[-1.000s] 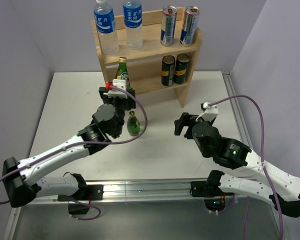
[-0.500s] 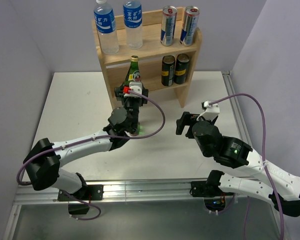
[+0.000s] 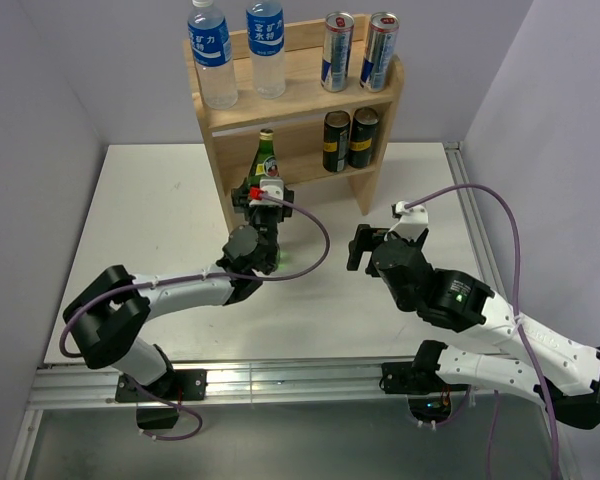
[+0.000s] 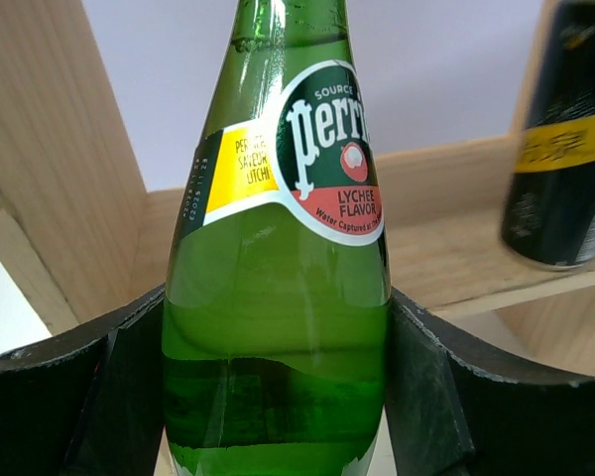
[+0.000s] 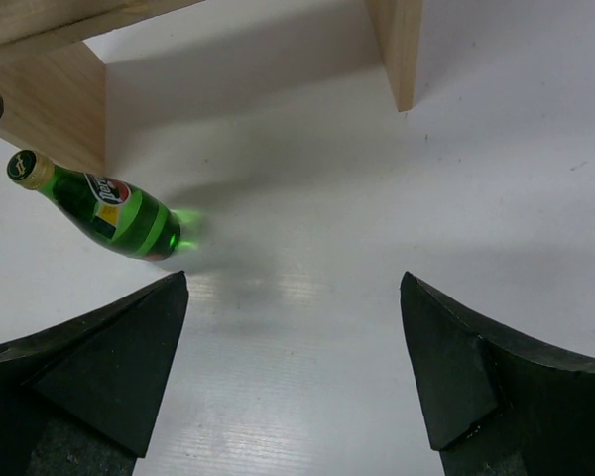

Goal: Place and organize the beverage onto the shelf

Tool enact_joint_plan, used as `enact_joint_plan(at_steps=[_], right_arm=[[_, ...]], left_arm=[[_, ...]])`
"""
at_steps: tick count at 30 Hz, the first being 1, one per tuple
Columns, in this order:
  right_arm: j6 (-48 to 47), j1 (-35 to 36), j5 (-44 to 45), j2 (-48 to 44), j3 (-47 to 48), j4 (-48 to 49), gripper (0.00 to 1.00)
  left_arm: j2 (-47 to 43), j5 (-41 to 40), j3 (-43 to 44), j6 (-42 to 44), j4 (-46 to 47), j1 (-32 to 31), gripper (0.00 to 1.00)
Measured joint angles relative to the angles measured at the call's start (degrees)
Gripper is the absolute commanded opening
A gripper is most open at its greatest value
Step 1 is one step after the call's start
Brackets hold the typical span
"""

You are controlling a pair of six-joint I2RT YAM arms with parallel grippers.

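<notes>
Top external view: the left gripper [image 3: 267,194] is at the front of the shelf [image 3: 380,185], clamped round the body of a green glass bottle [image 3: 265,158]. The bottle stands upright at the left end of the lower tier. The left wrist view confirms the grip: black fingers [image 4: 431,397] press both sides of the bottle, whose label reads "Perrier, lychee flavor". Whether its base rests on the lower board cannot be told.

Shelf contents, top board: two clear water bottles [image 3: 212,60] with blue labels on the left and two silver cans [image 3: 337,50] on the right, all upright. Lower tier, right part: two dark cans [image 3: 336,140] side by side, well apart from the held bottle.

A second green bottle [image 5: 109,210] stands on the white table [image 3: 160,200], just in front of the shelf's left side panel and largely hidden behind the left arm in the overhead view.

The right gripper [image 5: 295,283] hangs over bare table with its jaws spread wide and nothing between them, near the second bottle but not touching it.
</notes>
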Motion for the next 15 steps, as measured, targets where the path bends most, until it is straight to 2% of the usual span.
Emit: enact_joint_plan(at_steps=[11, 15], right_arm=[[0.48, 0.00, -0.04, -0.24, -0.17, -0.04, 0.94], [0.61, 0.00, -0.11, -0.33, -0.44, -0.02, 0.94]], left_arm=[[4.66, 1.33, -0.11, -3.26, 1.44, 6.93, 0.00], [6.01, 1.95, 1.18, -3.32, 2.82, 7.50, 0.00]])
